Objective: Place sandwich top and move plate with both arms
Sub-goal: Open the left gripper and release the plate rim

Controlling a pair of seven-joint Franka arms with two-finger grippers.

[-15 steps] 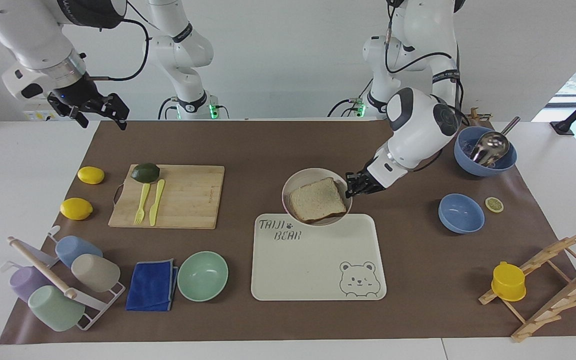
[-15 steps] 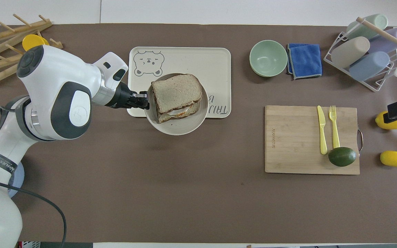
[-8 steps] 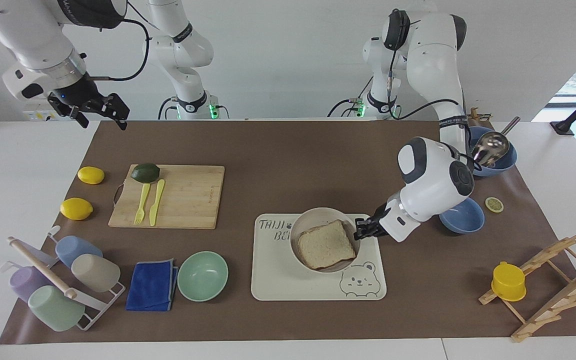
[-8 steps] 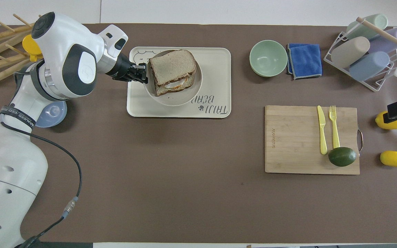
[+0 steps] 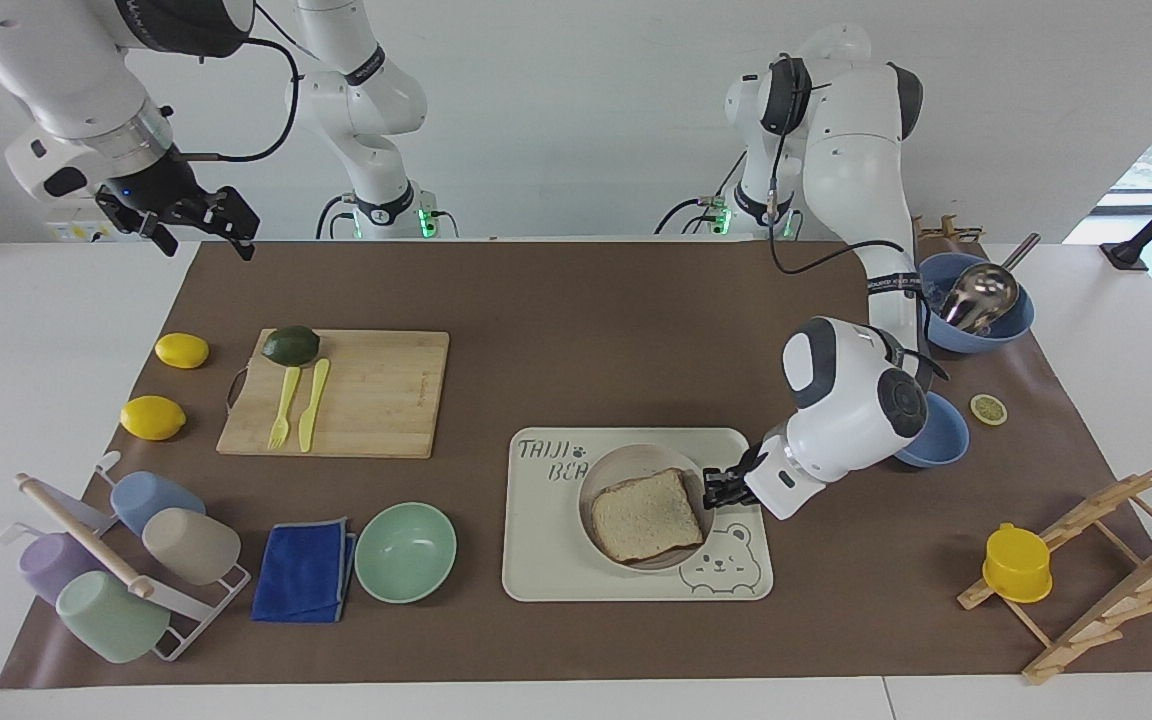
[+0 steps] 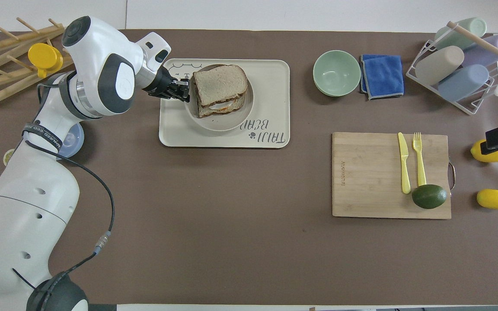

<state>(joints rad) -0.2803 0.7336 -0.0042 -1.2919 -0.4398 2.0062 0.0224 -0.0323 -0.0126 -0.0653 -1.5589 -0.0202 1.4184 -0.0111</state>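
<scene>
1. Up in the air by the right arm's end of the table, the right gripper (image 5: 201, 225) hangs over the table edge near the brown mat's corner. This arm just waits, nothing in its claw. Fingers look spread apart.
2. Two lemons (image 5: 152, 417) sit on the mat at that same end, beside the wooden cutting board (image 5: 376, 400). The board carries an avocado (image 5: 291, 345) plus a yellow fork (image 5: 282, 407) and knife (image 5: 314, 403) lying side by side.
3. Farther from the robots than the lemons is a cup rack (image 5: 121, 560) with pastel cups lying in it, then a folded blue cloth (image 5: 304, 570) touching a mint-green bowl (image 5: 405, 551).
4. Middle of the table: the cream bear tray (image 5: 556, 570) with the plate (image 5: 601, 470) sitting on it, over toward the bear drawing. On the plate is the sandwich, and the sandwich top (image 5: 647, 514) lies flat on the stack; the overhead view shows the lower slice (image 6: 221, 109) and some filling peeking out under it.
5. The left gripper (image 5: 713, 490) is low at the plate's rim on the side toward the left arm's end, fingers pinched narrow on the rim, so it's holding the plate.
6. Just past that arm, a blue bowl (image 5: 941, 440) is partly hidden by the wrist, with a lemon slice (image 5: 988, 408) beside it. Nearer the robots, another blue bowl (image 5: 976, 335) holds a metal ladle (image 5: 981, 290).
7. At the left arm's end, a wooden drying rack (image 5: 1106, 560) has a yellow cup (image 5: 1017, 563) on it.
</scene>
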